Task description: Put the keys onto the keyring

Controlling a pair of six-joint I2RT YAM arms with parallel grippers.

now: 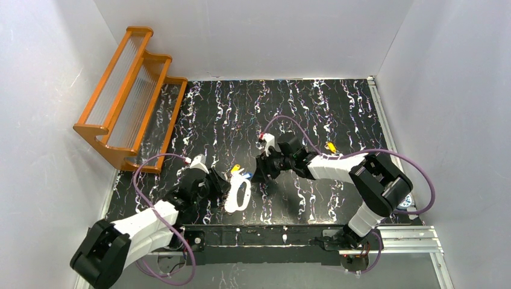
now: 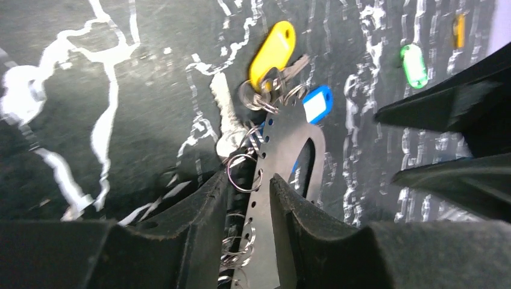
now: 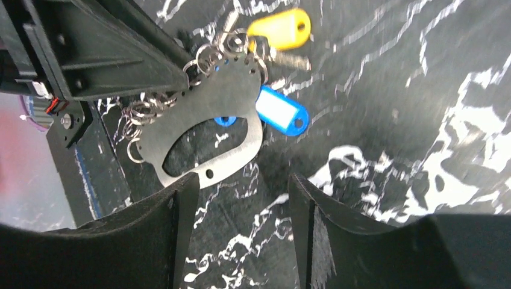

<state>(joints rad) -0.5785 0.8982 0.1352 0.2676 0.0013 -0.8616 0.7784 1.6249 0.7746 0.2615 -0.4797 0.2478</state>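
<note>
Keyring (image 2: 283, 150) first: a flat grey metal plate with an oval cut-out, small wire rings crowding one edge, sitting at the table's front middle between the two arms. A yellow-tagged key (image 2: 272, 48) and a blue-tagged key (image 2: 317, 103) hang at its far end, and a green-tagged key (image 2: 413, 65) lies apart on the table. The left gripper (image 2: 248, 183) is partly open over the plate's edge. The right gripper (image 3: 241, 180) stands open just beside it, holding nothing. Underneath is the black, white-veined table (image 1: 337, 108), with white walls (image 1: 241, 36) around and an orange wooden rack (image 1: 129, 96) back left.
</note>
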